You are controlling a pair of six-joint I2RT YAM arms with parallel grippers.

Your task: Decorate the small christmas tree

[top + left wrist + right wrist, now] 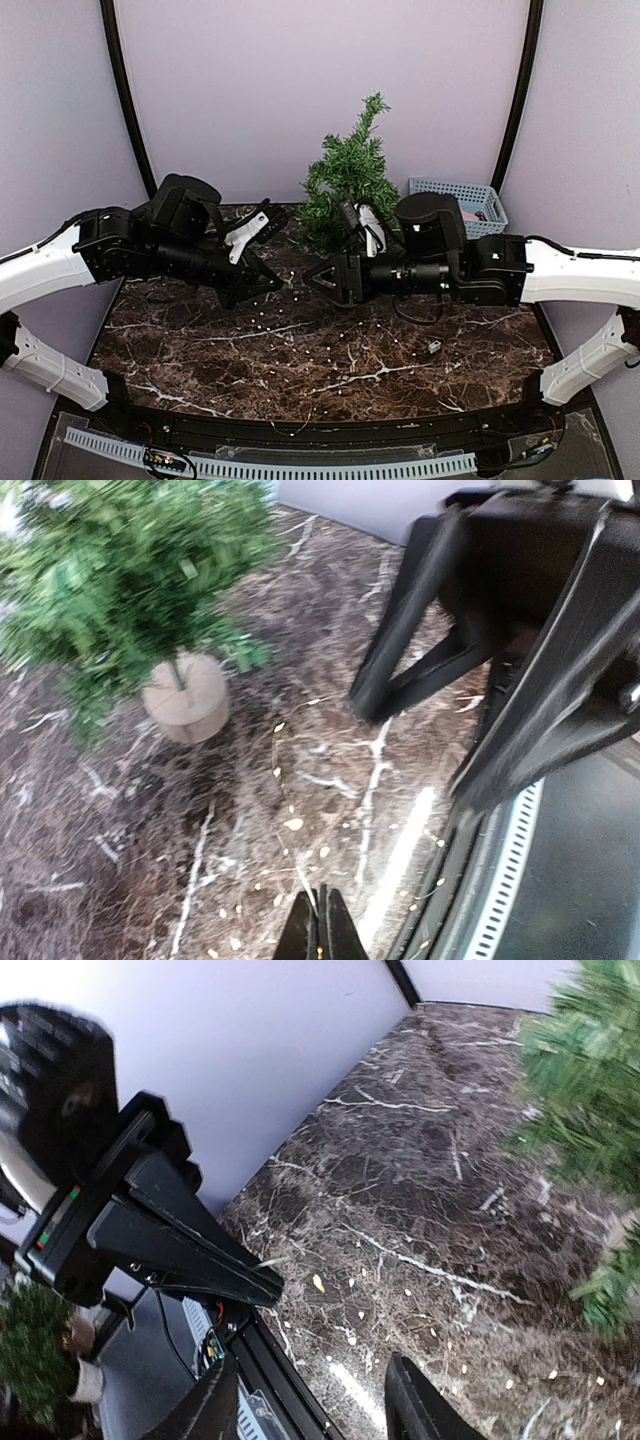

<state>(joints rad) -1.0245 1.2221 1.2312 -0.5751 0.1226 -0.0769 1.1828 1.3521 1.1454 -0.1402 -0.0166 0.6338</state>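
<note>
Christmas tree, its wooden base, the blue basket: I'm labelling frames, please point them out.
small christmas tree (348, 175): top external view, green branches.
wooden base (186, 698): left wrist view, disc's side.
blue basket (450, 185): top external view, lattice wall.

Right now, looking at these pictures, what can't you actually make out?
Top view: the base of the small christmas tree is hidden behind the right arm, which also covers part of the basket.
Left wrist view: tree blurred; too fine to tell whether the shut left pincer pinches the thin light string.
Right wrist view: tree blurred, cut by the right edge.
</note>
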